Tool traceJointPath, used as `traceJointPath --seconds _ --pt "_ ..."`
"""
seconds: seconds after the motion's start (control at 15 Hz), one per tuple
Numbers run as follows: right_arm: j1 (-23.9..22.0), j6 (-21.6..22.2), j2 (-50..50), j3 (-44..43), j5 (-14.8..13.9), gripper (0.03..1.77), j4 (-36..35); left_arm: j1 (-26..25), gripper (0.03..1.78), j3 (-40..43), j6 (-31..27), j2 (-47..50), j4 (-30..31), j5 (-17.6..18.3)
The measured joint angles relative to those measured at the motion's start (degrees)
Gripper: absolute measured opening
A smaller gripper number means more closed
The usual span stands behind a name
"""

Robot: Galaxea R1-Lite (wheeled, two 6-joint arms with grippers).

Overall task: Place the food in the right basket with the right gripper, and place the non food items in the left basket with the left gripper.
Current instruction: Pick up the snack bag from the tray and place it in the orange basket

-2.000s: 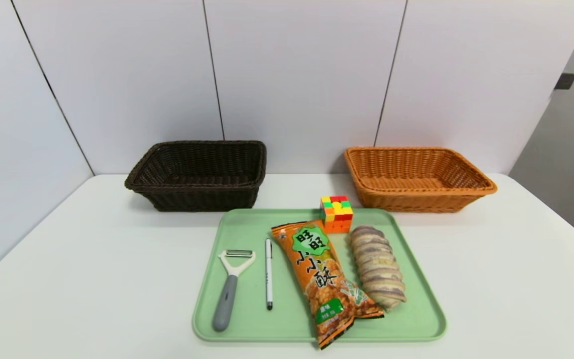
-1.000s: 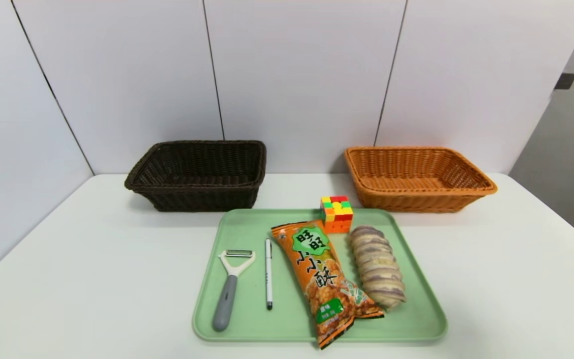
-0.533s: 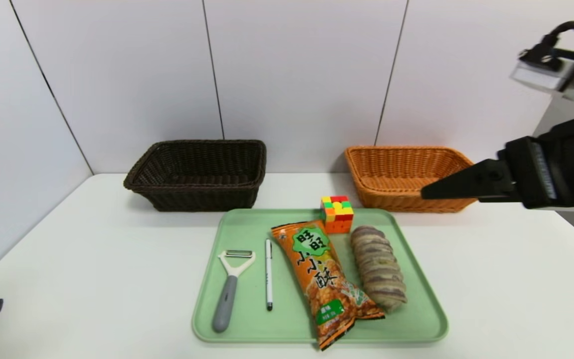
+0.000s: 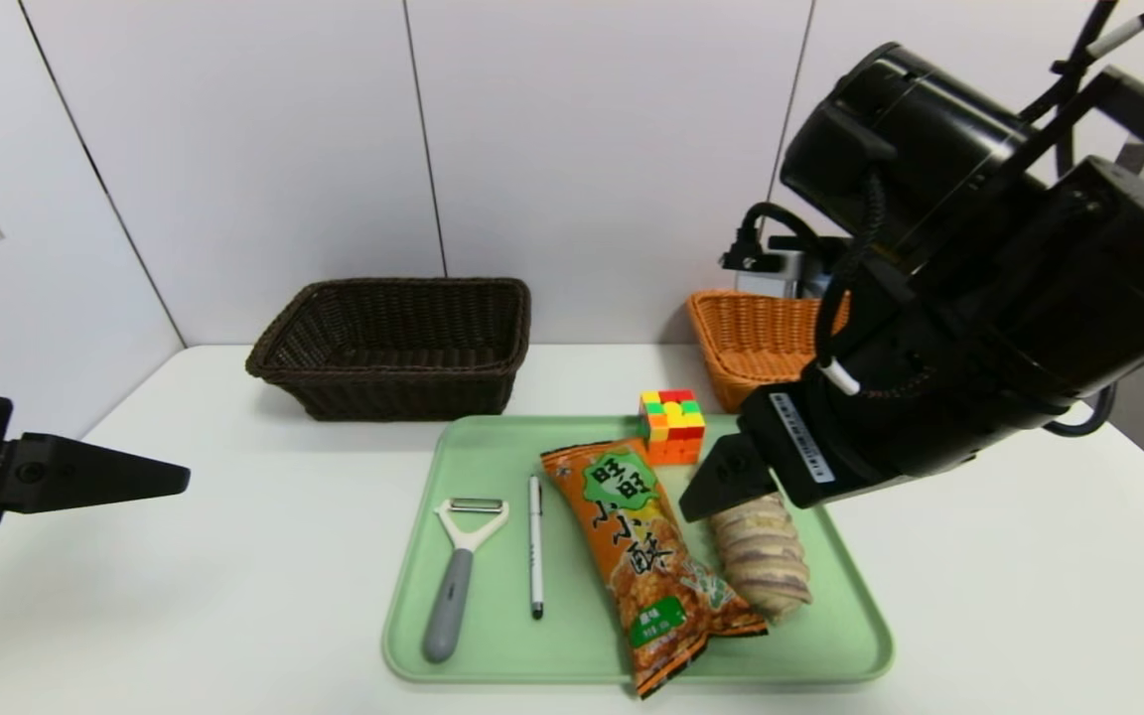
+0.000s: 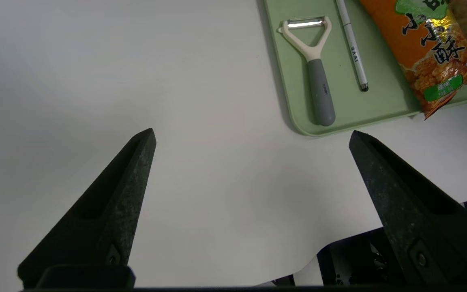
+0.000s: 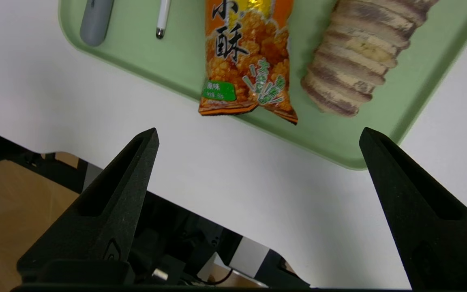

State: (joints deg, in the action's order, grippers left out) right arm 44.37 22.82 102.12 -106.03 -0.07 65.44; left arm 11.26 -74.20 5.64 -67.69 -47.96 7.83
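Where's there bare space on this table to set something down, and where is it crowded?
Bare table lies left of the green tray, in front of the dark basket; the open left gripper hovers there. More bare table lies right of the tray. The tray is crowded: peeler, pen, snack bag, bread, cube, with the open right gripper above.

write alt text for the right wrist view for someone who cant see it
The open right gripper hovers above the near edge of a green tray holding an orange snack bag, a striped bread roll, a pen tip and a grey peeler handle.
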Motion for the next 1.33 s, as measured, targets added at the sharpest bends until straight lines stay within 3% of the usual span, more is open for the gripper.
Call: traceJointPath --seconds 0.27,0.67,1.07,1.33 --pt "2.26 -0.37 5.81 -4.79 -0.80 1.71 -0.69 2.93 1.69 -0.21 1.00 -2.91 2.04 0.71" --pt "2.56 -0.06 14.38 -5.74 -7.63 1.71 -3.60 8.47 1.69 -0.29 11.96 -5.77 7.14 0.09" --pt "2.21 -0.02 20.21 -5.77 -8.87 1.71 -5.17 9.59 1.69 0.04 11.33 -4.77 4.02 -0.17" --pt "2.21 0.22 23.26 -5.77 -10.48 1.71 -6.12 10.18 1.69 0.52 11.58 -6.14 6.42 -3.95"
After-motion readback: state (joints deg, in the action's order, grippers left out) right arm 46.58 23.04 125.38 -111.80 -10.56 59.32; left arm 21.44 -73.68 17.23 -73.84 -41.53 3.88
